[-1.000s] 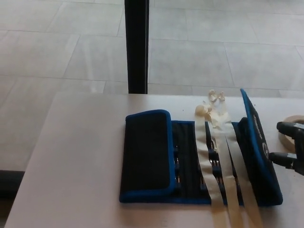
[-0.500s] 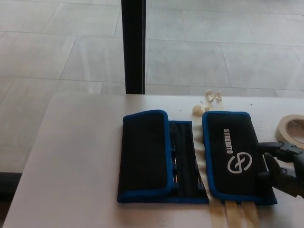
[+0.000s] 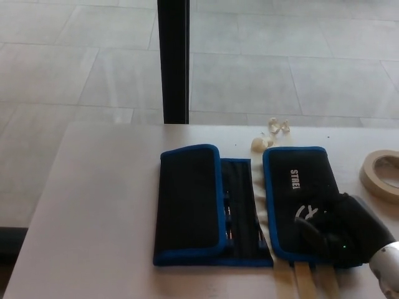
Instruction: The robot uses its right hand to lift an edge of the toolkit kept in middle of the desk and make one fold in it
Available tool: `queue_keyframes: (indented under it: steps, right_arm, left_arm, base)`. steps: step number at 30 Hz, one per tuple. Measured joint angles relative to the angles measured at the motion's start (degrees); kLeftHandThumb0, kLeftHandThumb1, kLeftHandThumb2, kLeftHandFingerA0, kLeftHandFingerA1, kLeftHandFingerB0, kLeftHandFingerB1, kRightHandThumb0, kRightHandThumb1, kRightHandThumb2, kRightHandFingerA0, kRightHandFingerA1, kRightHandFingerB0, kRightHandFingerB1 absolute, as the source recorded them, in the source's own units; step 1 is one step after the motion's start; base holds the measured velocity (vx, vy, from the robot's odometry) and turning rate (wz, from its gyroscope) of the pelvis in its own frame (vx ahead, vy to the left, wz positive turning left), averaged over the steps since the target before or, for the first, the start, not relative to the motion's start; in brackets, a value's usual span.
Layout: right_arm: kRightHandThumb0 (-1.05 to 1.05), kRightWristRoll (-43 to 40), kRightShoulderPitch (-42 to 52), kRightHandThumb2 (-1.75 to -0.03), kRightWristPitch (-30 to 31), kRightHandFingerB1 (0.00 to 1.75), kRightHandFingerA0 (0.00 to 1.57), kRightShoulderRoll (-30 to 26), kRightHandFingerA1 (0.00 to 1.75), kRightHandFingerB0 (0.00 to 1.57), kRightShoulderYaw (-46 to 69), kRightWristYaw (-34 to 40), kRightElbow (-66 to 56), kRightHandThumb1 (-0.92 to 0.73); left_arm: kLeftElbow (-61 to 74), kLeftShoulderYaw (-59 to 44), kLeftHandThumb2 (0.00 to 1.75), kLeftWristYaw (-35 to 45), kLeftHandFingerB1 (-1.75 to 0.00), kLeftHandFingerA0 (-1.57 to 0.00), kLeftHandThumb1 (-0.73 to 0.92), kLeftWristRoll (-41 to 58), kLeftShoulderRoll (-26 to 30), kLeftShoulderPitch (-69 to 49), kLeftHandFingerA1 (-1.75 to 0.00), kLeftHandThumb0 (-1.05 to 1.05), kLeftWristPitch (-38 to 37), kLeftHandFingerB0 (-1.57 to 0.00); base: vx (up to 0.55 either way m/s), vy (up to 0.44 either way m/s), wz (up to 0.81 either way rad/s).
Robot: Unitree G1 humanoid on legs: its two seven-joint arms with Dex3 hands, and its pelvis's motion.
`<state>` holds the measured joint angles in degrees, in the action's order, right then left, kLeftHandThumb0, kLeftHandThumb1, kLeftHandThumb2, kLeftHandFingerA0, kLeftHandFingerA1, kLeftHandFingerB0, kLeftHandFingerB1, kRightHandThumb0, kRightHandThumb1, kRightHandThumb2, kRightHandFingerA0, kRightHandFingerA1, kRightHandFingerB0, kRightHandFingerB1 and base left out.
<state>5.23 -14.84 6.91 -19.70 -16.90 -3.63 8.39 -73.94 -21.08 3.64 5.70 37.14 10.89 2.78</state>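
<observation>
The toolkit (image 3: 240, 208) is a black roll with blue edging, lying in the middle of the desk (image 3: 100, 205). Its left flap (image 3: 187, 205) is folded inward and lies flat. The right flap (image 3: 293, 187), with white lettering, also lies folded over, leaving a narrow strip of tool pockets showing between the two. My right hand (image 3: 336, 233) comes in from the lower right and rests on top of the right flap's near corner, fingers spread and holding nothing. My left hand does not show.
A roll of masking tape (image 3: 381, 174) lies at the desk's right edge. Crumpled tape bits (image 3: 274, 128) sit behind the toolkit. Tape strips (image 3: 302, 280) stick out under its front edge. A black post (image 3: 173, 62) stands behind the desk.
The right flap, upright a second ago, has dropped flat over the toolkit's right part. My right hand has moved left from beside the flap onto it.
</observation>
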Motion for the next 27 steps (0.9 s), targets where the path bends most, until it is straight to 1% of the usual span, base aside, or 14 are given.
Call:
queue_keyframes:
  steps: [1,2,5,6,7,10,11,13,14,20,23,24,26,27]
  right_arm:
    - [-0.55,0.2,0.3,-0.97,-0.4,0.58,0.59,-0.1,0.75,0.41,0.1,-0.2,-0.3,-0.60]
    - [-0.54,0.4,0.6,-0.62,-0.7,0.47,0.61,-0.3,0.70,0.46,0.3,-0.4,-0.7,-0.76]
    - [-0.51,0.4,1.5,-0.62,-1.3,0.45,0.60,-1.1,0.70,0.47,2.0,-1.7,-1.8,-0.76]
    - [-0.52,-0.1,2.1,-0.63,-1.3,0.41,0.59,-1.7,0.63,0.44,3.8,-2.7,-2.9,-0.76]
    - [-0.52,-0.4,2.3,-0.63,-1.3,0.41,0.59,-2.2,0.63,0.44,5.0,-3.2,-3.6,-0.76]
    - [-0.49,-2.2,2.8,-0.63,0.8,0.41,0.58,-4.2,0.61,0.42,10.8,-5.5,-8.1,-0.77]
    - [-0.48,-2.9,2.8,-0.93,1.4,0.55,0.56,-4.6,0.65,0.39,12.5,-6.0,-9.0,-0.62]
    - [-0.48,-4.2,2.8,-0.94,2.2,0.54,0.57,-5.4,0.62,0.41,16.2,-7.0,-9.6,-0.63]
    - [-0.46,-4.8,2.8,-0.64,2.8,0.39,0.65,-5.8,0.46,0.44,18.1,-7.4,-9.9,-0.78]
    - [-0.48,-7.4,2.1,-0.63,5.0,0.38,0.64,-8.7,0.46,0.41,29.4,-7.7,-9.1,-0.76]
    - [-0.45,-8.3,1.7,-0.63,5.3,0.39,0.67,-10.3,0.45,0.44,34.9,-7.6,-6.4,-0.76]
    - [-0.56,-8.5,1.7,-0.61,5.3,0.41,0.78,-10.9,0.54,0.57,37.1,-7.5,-4.9,-0.70]
    - [-0.56,-9.2,1.6,-0.61,5.3,0.41,0.78,-11.5,0.54,0.57,40.6,-7.2,-2.2,-0.70]
    - [-0.63,-9.7,1.6,-0.61,5.3,0.45,0.81,-11.7,0.57,0.58,42.6,-7.0,-0.7,-0.69]
  left_arm:
    - [0.0,0.0,0.67,0.0,-0.50,-0.38,0.91,0.0,0.1,0.1,-0.66,-0.76,0.0,-0.31]
    - [0.0,-0.1,0.67,0.1,-0.50,-0.37,0.91,0.0,0.3,0.1,-0.68,-0.76,0.0,-0.30]
    - [0.1,-0.1,0.67,0.3,-0.51,-0.38,0.91,0.1,0.6,0.0,-0.66,-0.76,0.0,-0.30]
    - [0.1,-0.1,0.67,0.3,-0.49,-0.39,0.92,0.0,0.6,0.0,-0.65,-0.76,0.0,-0.31]
    - [0.1,-0.1,0.67,0.3,-0.49,-0.39,0.92,0.0,0.7,-0.2,-0.65,-0.76,0.0,-0.31]
    - [0.1,0.1,0.67,0.3,-0.48,-0.44,0.92,0.0,0.7,-0.5,-0.65,-0.76,0.0,-0.34]
    - [0.1,0.1,0.67,0.3,-0.49,-0.40,0.92,0.0,0.7,-0.5,-0.66,-0.76,0.0,-0.33]
    - [0.2,0.3,0.67,0.3,-0.49,-0.42,0.91,0.0,0.7,-0.5,-0.63,-0.76,0.0,-0.34]
    - [0.1,0.4,0.67,0.3,-0.49,-0.38,0.92,0.0,0.7,-0.6,-0.64,-0.76,0.0,-0.32]
    - [0.1,0.4,0.67,0.3,-0.49,-0.39,0.91,0.0,0.7,-0.6,-0.66,-0.75,0.0,-0.32]
    - [0.1,0.4,0.67,0.3,-0.48,-0.38,0.91,0.0,0.7,-0.6,-0.64,-0.76,0.0,-0.31]
    - [0.0,0.4,0.67,0.3,-0.49,-0.37,0.91,0.0,0.7,-0.6,-0.64,-0.74,0.0,-0.31]
    - [0.0,0.4,0.67,0.3,-0.49,-0.37,0.91,0.0,0.7,-0.6,-0.64,-0.74,0.0,-0.31]
    - [0.0,0.4,0.67,0.3,-0.49,-0.38,0.91,0.0,0.7,-0.6,-0.65,-0.75,0.0,-0.31]
  base:
    - [0.00,0.000,0.00]
    - [0.00,0.000,0.00]
    - [0.00,0.000,0.00]
    - [0.00,0.000,0.00]
    - [0.00,0.000,0.00]
    - [0.00,0.000,0.00]
    - [0.00,0.000,0.00]
    - [0.00,0.000,0.00]
    - [0.00,0.000,0.00]
    - [0.00,0.000,0.00]
    - [0.00,0.000,0.00]
    - [0.00,0.000,0.00]
    - [0.00,0.000,0.00]
    - [0.00,0.000,0.00]
